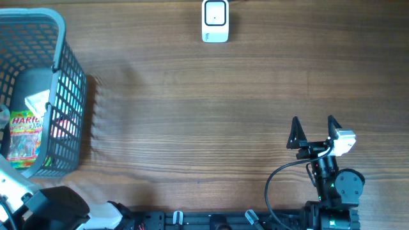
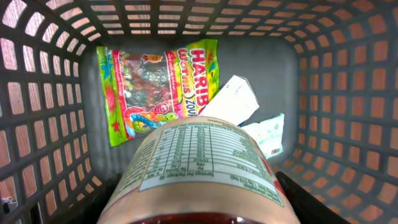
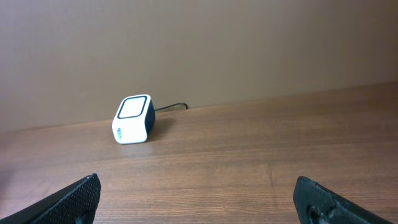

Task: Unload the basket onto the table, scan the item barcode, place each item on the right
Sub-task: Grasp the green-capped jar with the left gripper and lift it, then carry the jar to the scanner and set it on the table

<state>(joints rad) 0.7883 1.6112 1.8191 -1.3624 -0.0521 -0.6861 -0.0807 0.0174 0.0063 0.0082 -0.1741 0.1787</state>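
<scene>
In the left wrist view, a jar (image 2: 199, 165) with a pale label of nutrition print and dark red contents fills the bottom, inside the grey mesh basket (image 2: 348, 93). My left gripper (image 2: 199, 196) is shut on it, with a dark finger (image 2: 306, 200) pressed to each side. No barcode shows on the side facing the camera. The scanner (image 1: 215, 20), a white cube with dark sides, stands at the table's far edge and shows again as scanner (image 3: 132, 119). My right gripper (image 1: 314, 131) stands open over bare wood with nothing between its fingers; its tips frame the right gripper (image 3: 199, 199) view.
The basket (image 1: 67, 83) sits at the table's left end. In it lie a Haribo worms bag (image 2: 158, 87), a white packet (image 2: 231, 101) and a pale blue-printed packet (image 2: 268, 132). The scanner's cable (image 3: 171, 107) runs off behind it.
</scene>
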